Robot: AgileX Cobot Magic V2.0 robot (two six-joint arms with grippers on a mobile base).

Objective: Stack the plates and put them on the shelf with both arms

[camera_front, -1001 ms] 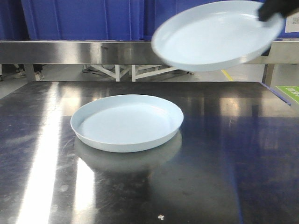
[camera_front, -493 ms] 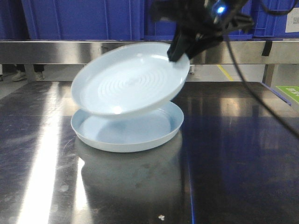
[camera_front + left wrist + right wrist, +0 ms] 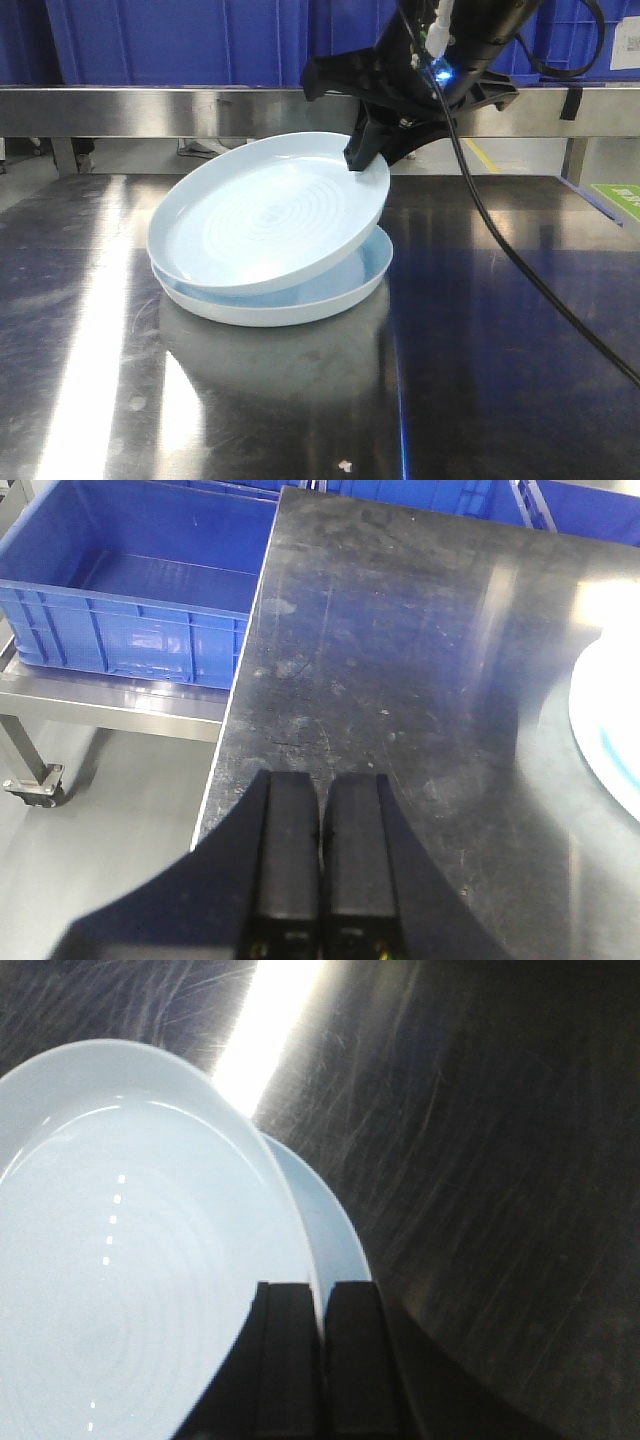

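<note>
On the brushed steel table (image 3: 500,330), scratched and streaked with bright glare, the lower plate (image 3: 352,283) lies flat, a round shallow dish of glossy pale blue-white with a low upturned rim. The upper plate (image 3: 265,215), alike in colour and shape, sits tilted above it. Its near-left edge dips down to the lower plate's rim, though whether the two touch there is hard to tell, and its far-right edge is lifted clear. Faint concentric rings show on its smooth base.

The right gripper (image 3: 365,155), black and angular, pinches that raised far rim. In the right wrist view its two flat black fingers (image 3: 290,1340) stand close together with the thin rim of the upper plate running in between them, so it is clamped on the plate's edge. A black cable (image 3: 500,240) trails from the arm down across the right of the table.

The left gripper (image 3: 320,790) hangs over the table's left edge, well apart from the plates, its two square matte pads slightly apart with nothing between them. Beside that edge a blue ribbed plastic crate (image 3: 130,610) rests on a steel frame. Behind the table runs a steel rail (image 3: 150,110) with more blue bins (image 3: 180,40) above it
</note>
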